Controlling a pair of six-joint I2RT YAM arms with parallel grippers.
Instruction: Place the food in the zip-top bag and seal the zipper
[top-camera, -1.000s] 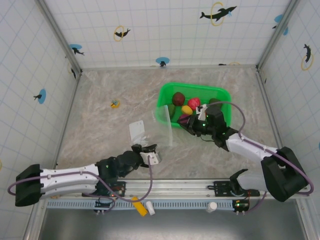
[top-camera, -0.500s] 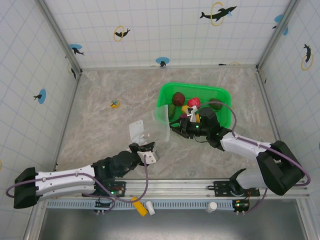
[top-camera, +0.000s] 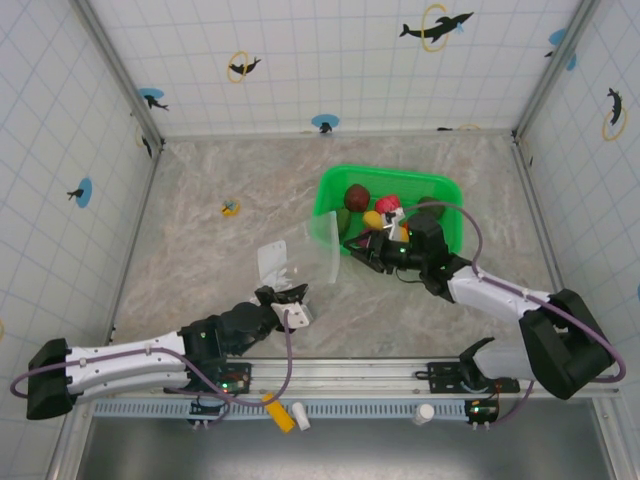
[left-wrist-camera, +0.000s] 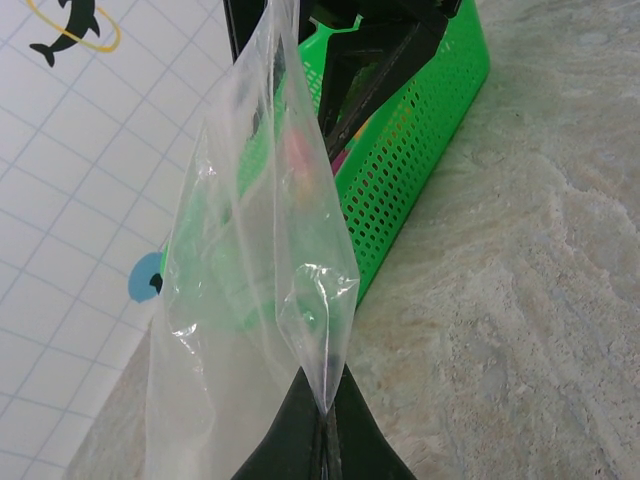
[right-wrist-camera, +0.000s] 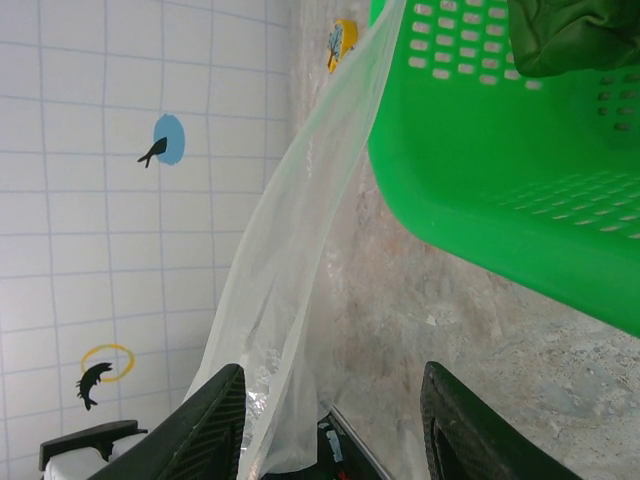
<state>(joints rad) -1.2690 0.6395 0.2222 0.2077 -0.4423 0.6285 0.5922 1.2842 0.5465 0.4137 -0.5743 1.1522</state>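
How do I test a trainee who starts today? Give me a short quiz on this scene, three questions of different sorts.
1. True or false: the left gripper pinches a corner of the zip-top bag.
2. Fill in: the right gripper has its jaws ____.
3. Pick one: the maroon food lies in A) the green basket, B) the zip-top bag, C) the right gripper.

Key: 1 true; 2 open; 3 A.
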